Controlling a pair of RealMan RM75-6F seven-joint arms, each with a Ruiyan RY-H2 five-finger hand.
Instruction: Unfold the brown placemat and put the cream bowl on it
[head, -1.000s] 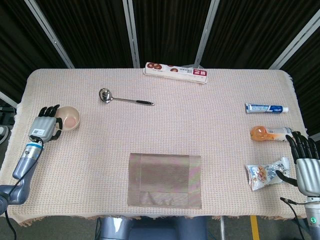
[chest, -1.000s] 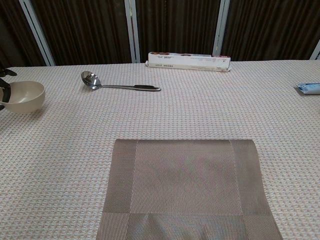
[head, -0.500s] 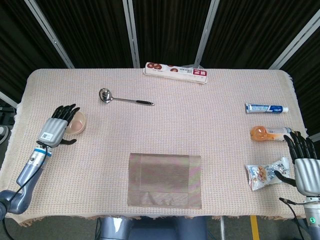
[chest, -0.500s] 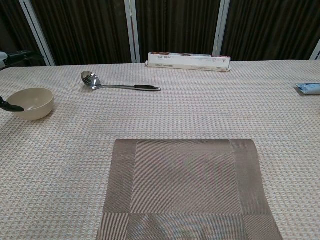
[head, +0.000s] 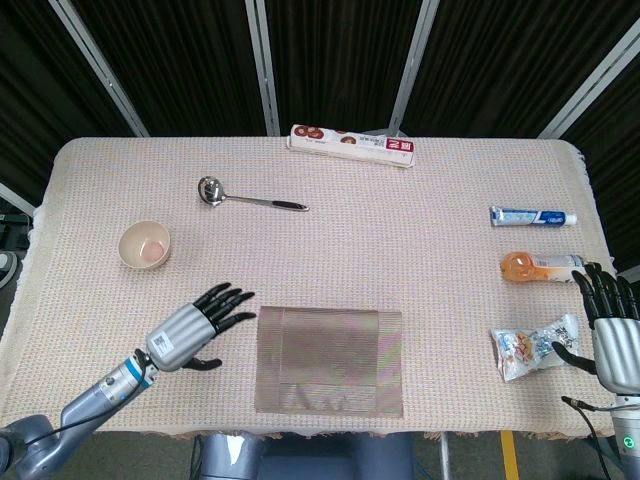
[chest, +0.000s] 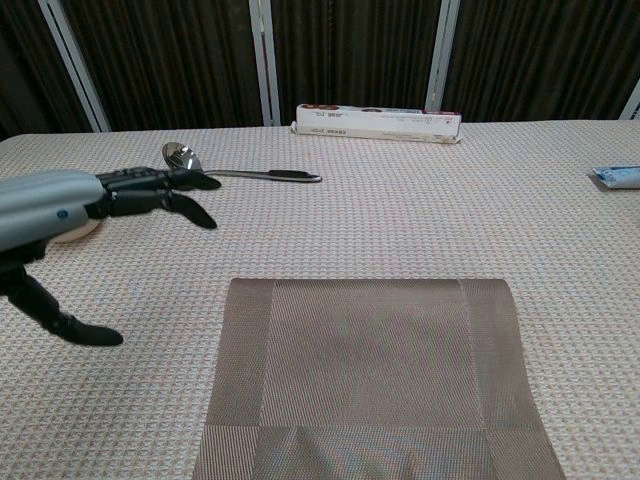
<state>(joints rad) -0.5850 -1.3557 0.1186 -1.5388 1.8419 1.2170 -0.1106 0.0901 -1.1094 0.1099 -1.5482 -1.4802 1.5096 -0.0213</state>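
On the woven tablecloth (head: 400, 240), the folded brown placemat (head: 331, 361) lies near-square; left hand (head: 190, 335) fingers apart.

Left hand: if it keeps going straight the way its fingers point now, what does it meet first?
Probably the folded brown placemat. The left hand is open, fingers aimed at the mat's far-left corner with only bare tablecloth between. Its height above the table is unclear, so it might pass over.

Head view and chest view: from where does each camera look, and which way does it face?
Head view: high above the near edge, facing down at the whole table; left hand and right hand show.
Chest view: low at the near edge, facing across the table; only the left hand shows.
Both share the brown placemat, ladle and long box.
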